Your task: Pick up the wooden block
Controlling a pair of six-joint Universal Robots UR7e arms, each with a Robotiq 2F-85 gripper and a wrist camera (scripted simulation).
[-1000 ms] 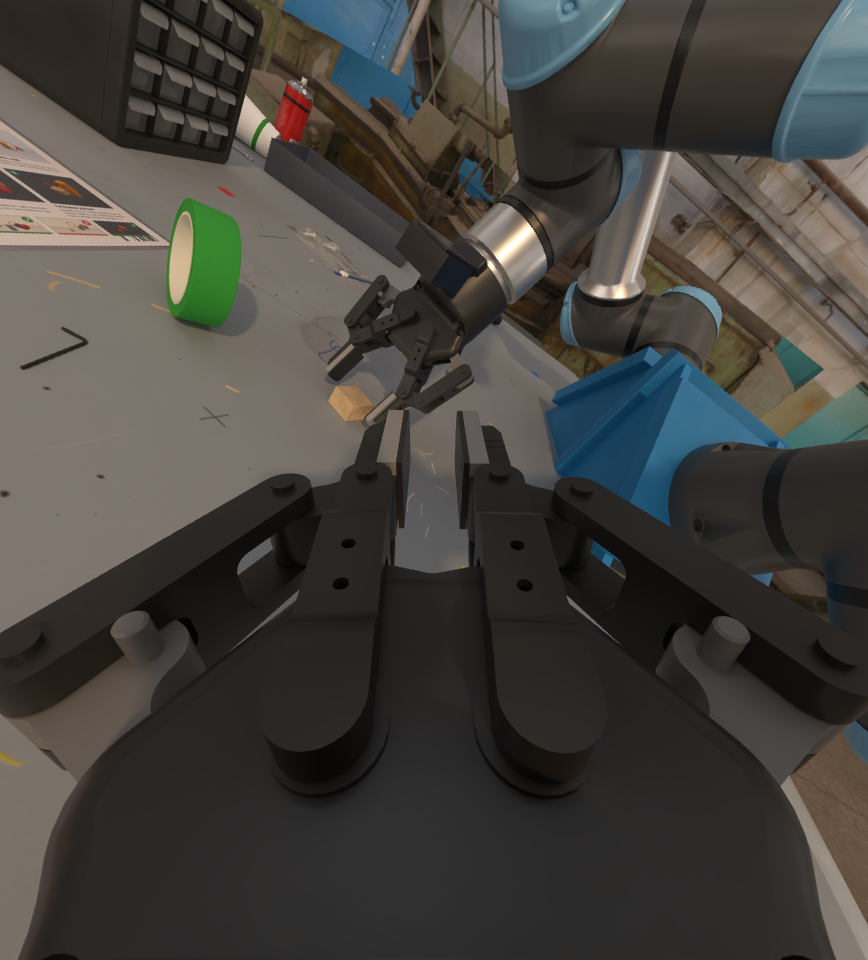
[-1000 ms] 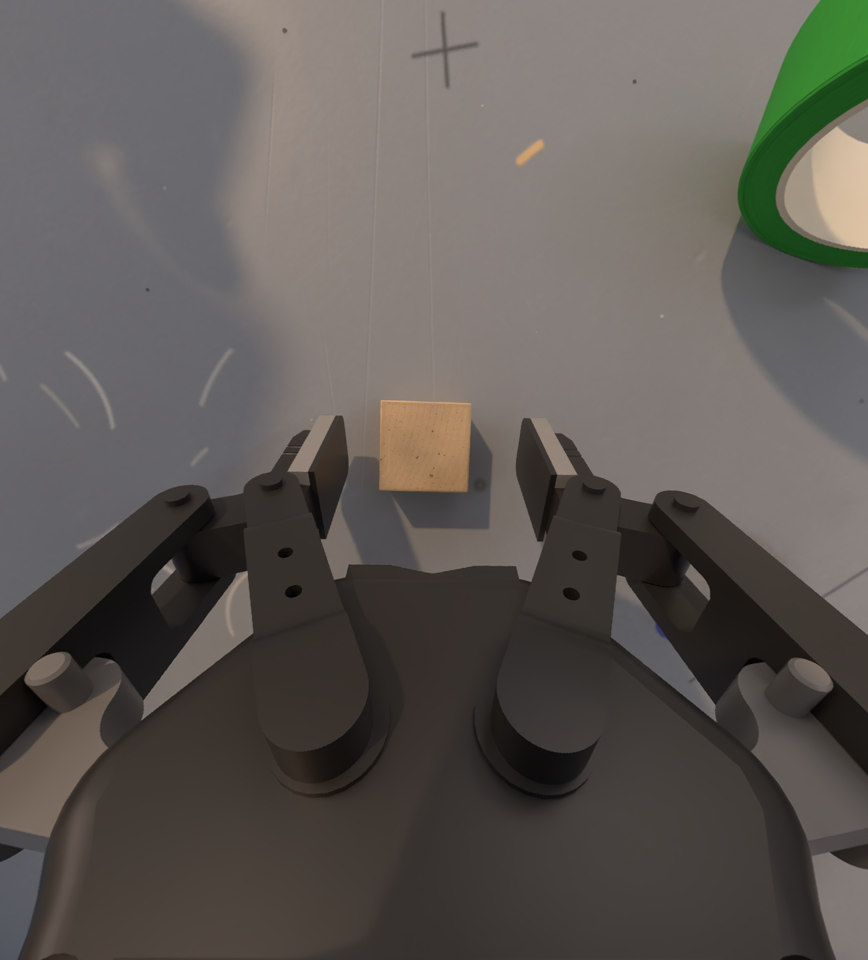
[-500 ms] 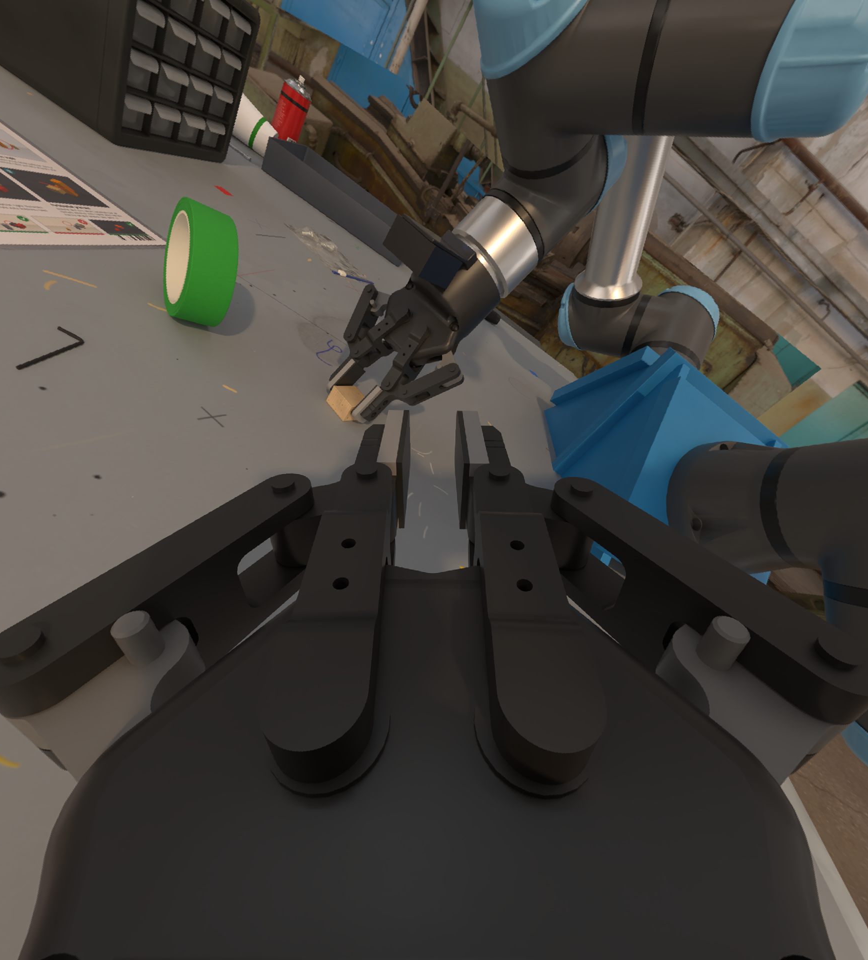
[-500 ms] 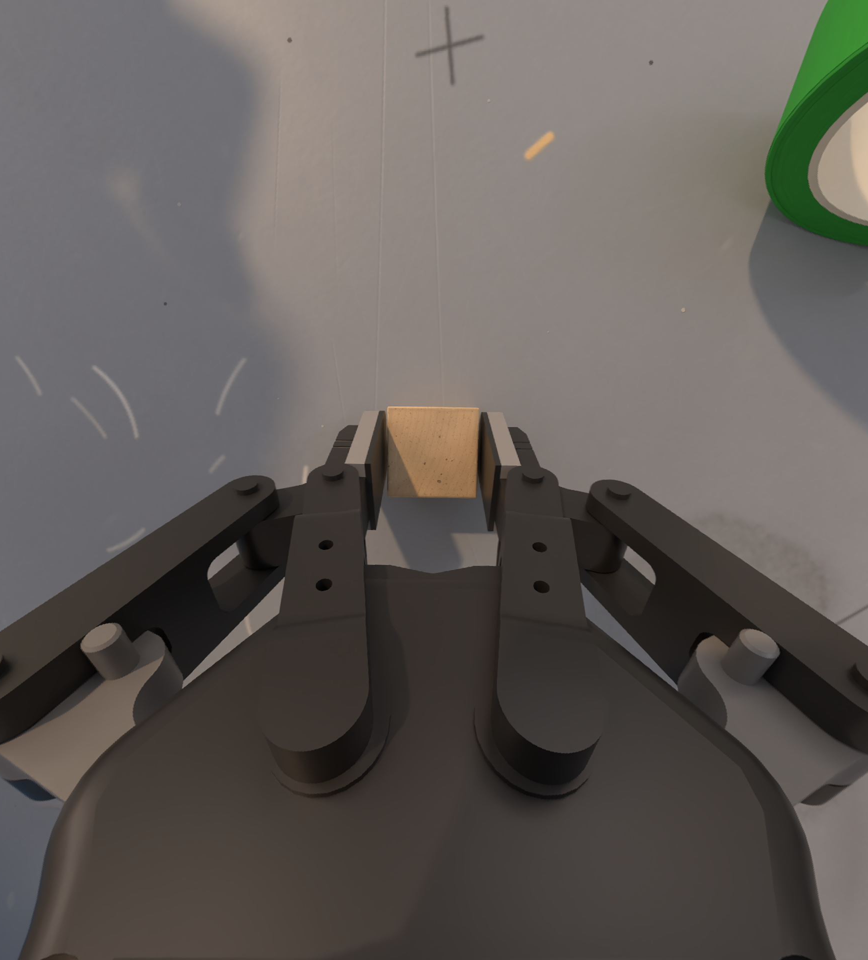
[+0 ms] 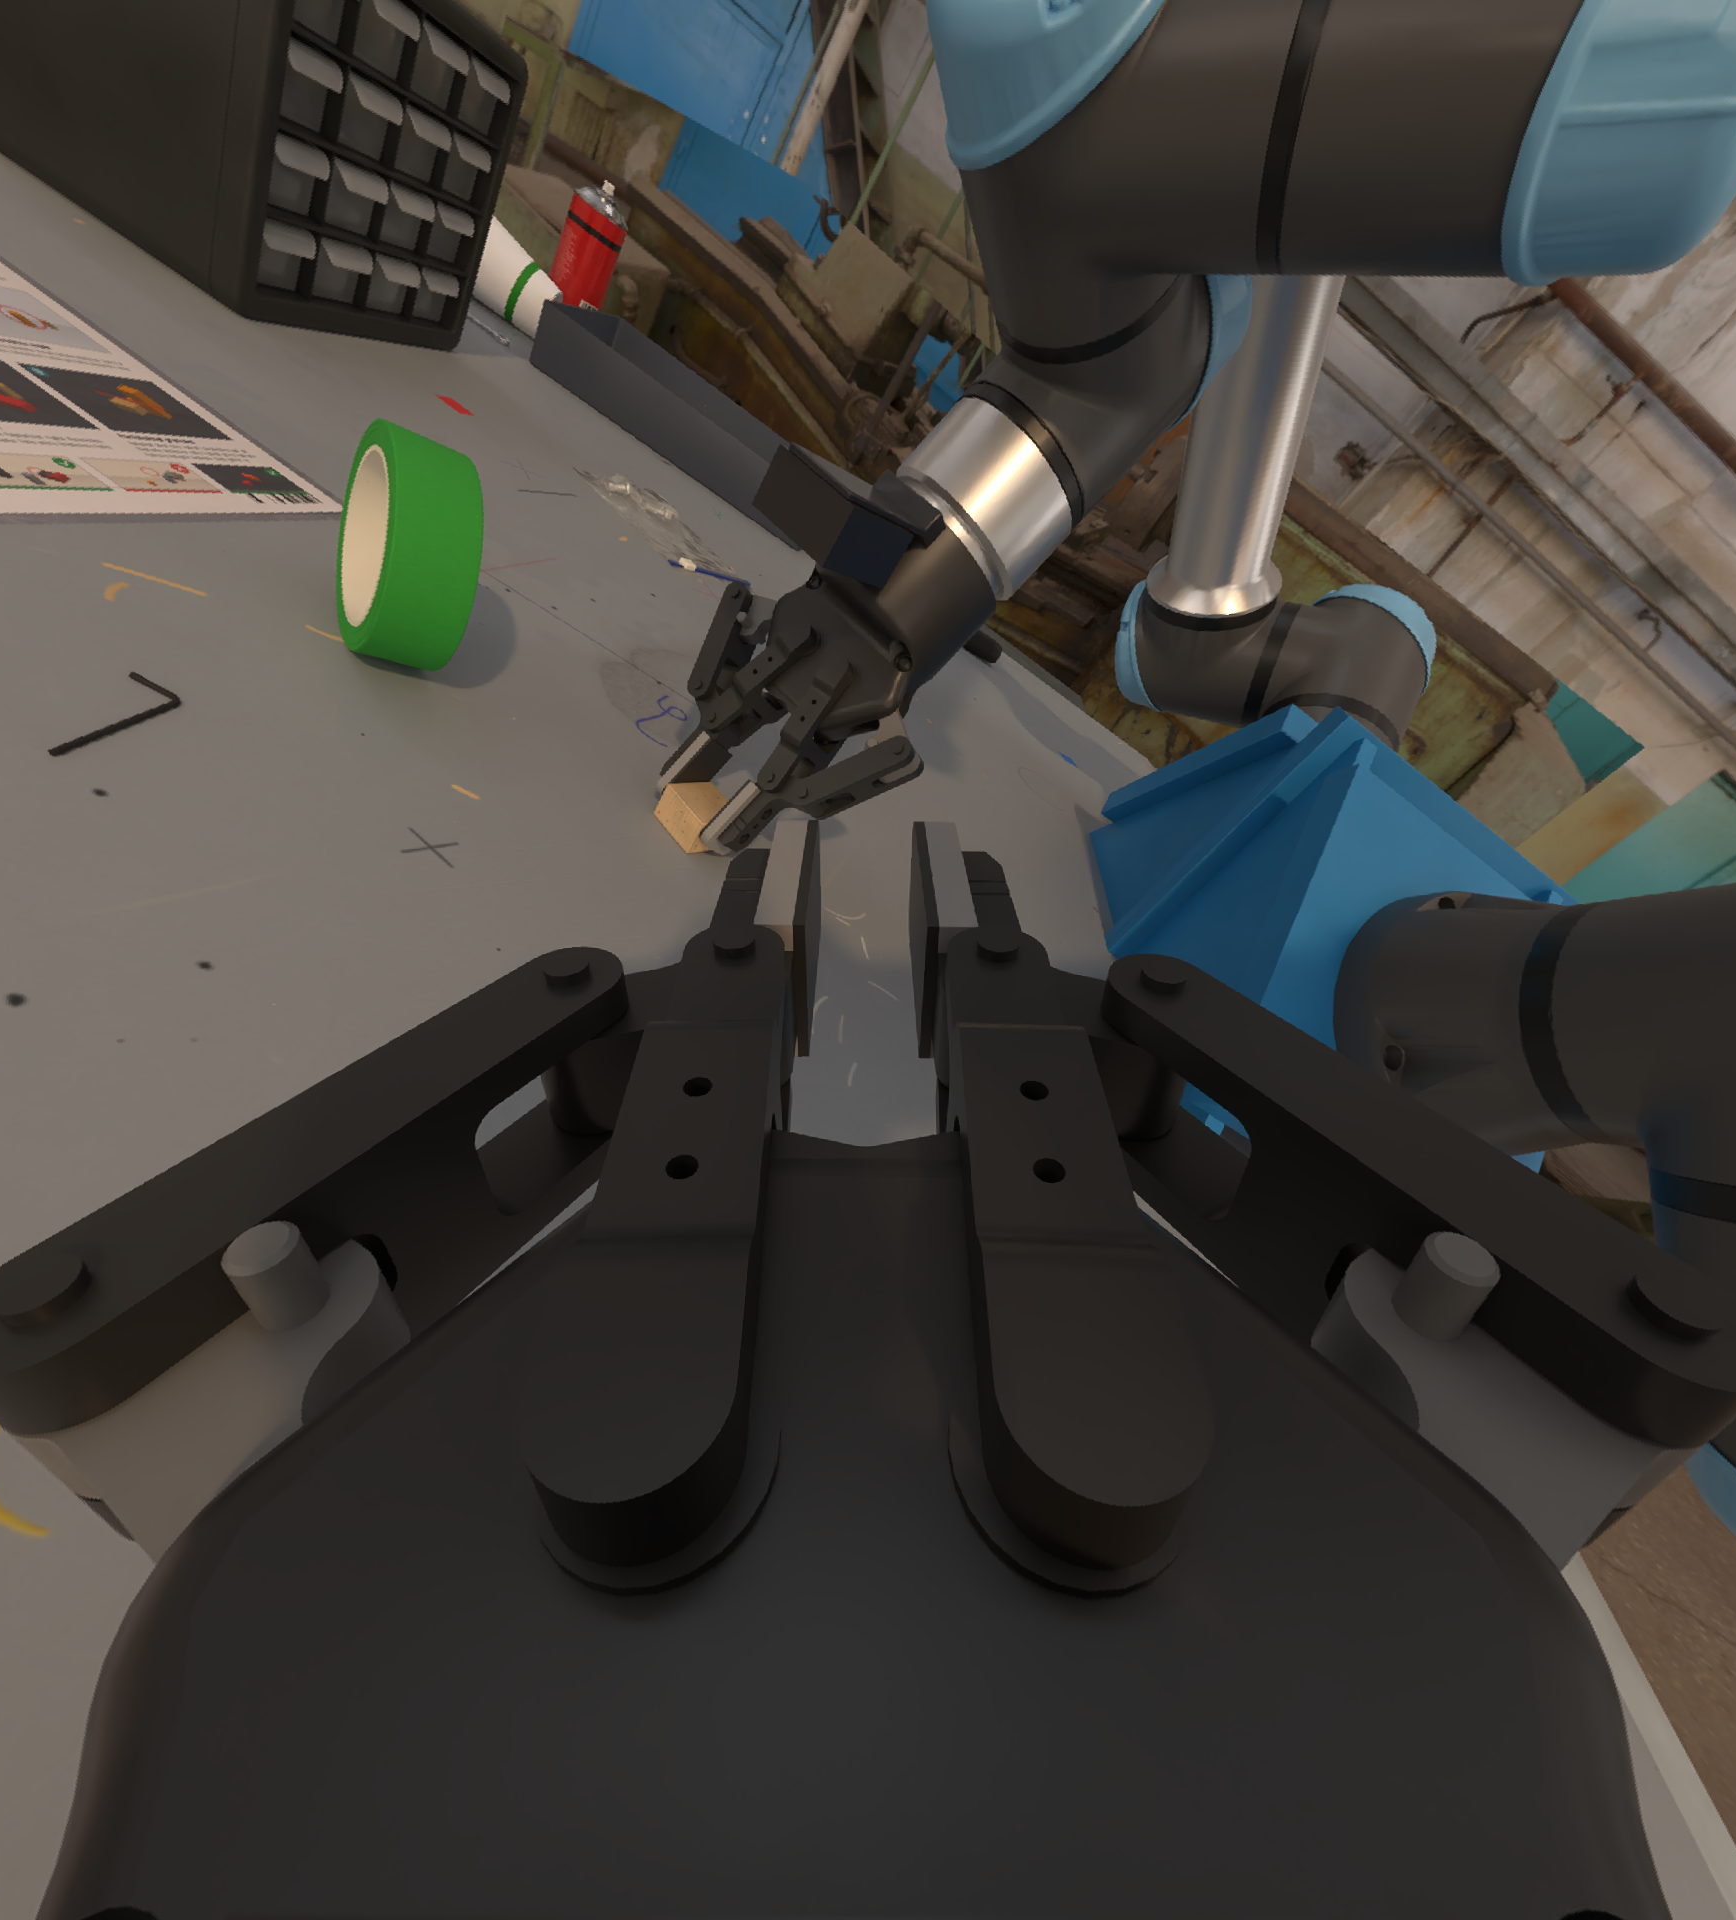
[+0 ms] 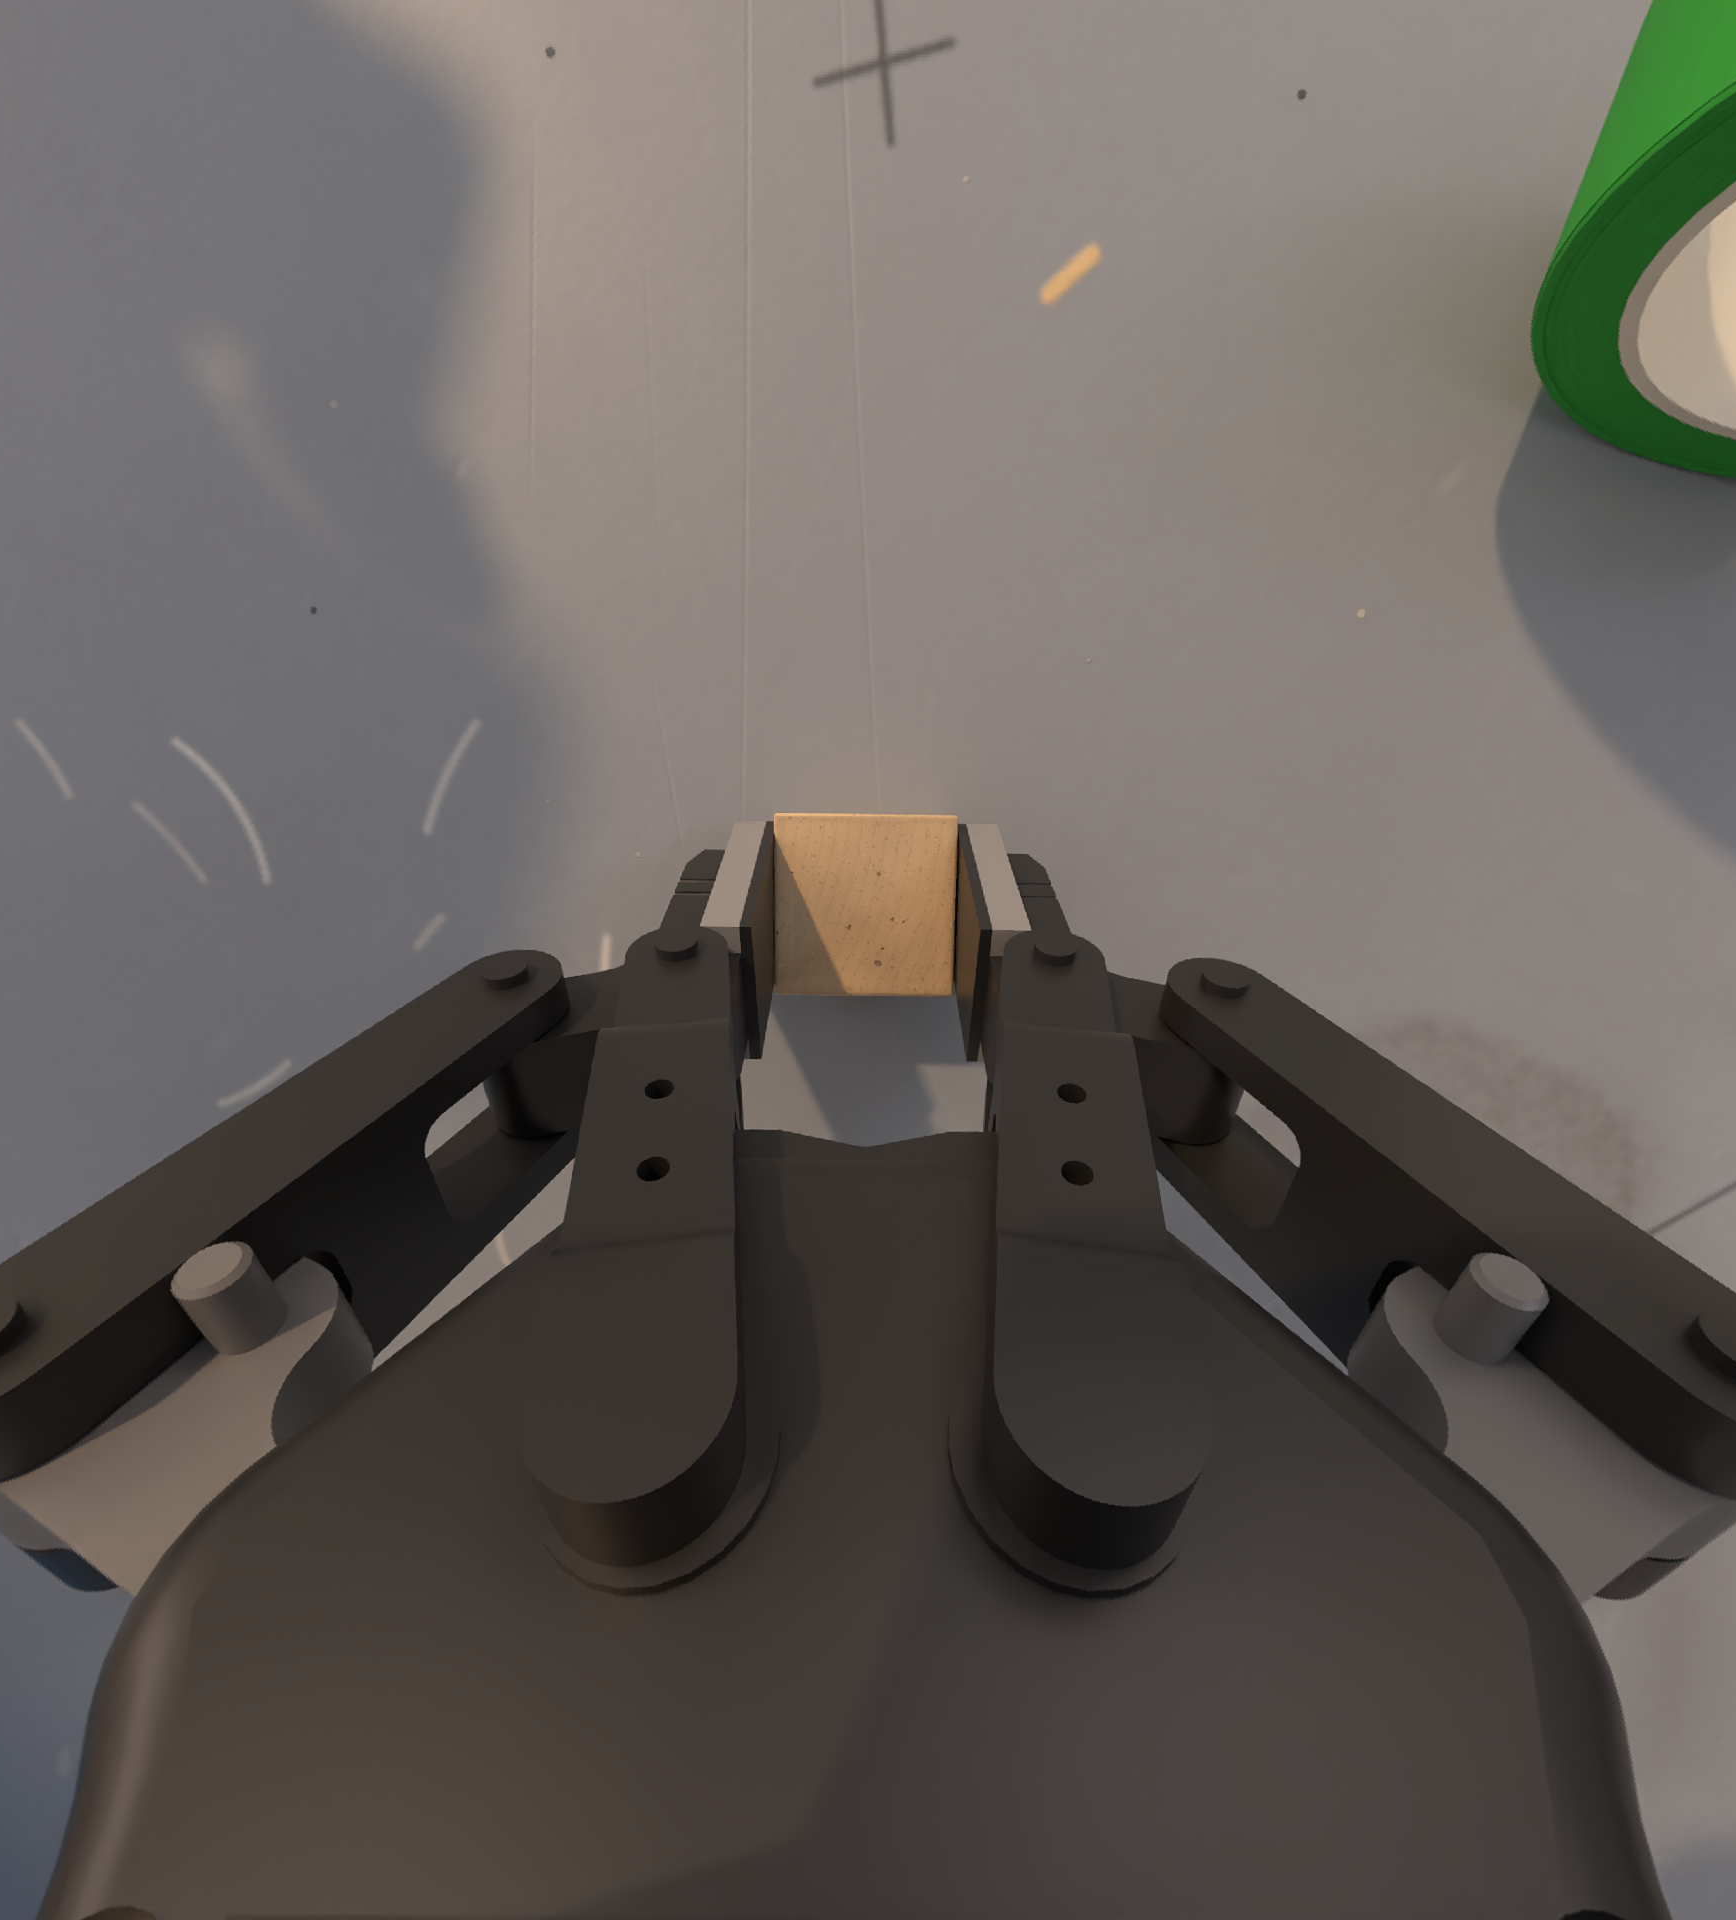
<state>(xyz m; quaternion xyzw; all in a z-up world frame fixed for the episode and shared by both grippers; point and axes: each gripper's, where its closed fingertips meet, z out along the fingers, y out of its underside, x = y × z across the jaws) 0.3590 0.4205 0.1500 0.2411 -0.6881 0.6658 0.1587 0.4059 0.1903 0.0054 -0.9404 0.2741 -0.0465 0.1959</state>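
The wooden block (image 6: 864,904) is a small pale cube on the grey table. My right gripper (image 6: 864,914) is shut on it, one pad flat against each side. The block looks to be at table height, and I cannot tell whether it is lifted. The left wrist view shows the right gripper (image 5: 706,805) reaching down from the right arm, with the block (image 5: 685,819) between its fingertips. My left gripper (image 5: 862,883) hovers low just in front of that spot. It is empty, with only a narrow gap between its fingers.
A green tape roll (image 5: 412,545) stands on edge to the left of the block and also shows in the right wrist view (image 6: 1695,260). A black hex key (image 5: 116,717), a printed sheet (image 5: 64,416), a black drawer cabinet (image 5: 251,156), a red spray can (image 5: 589,244) and a blue arm base (image 5: 1311,862) are around.
My right gripper moved in around the block and shut on it. It has barely moved over the last half second. My left gripper has not moved.
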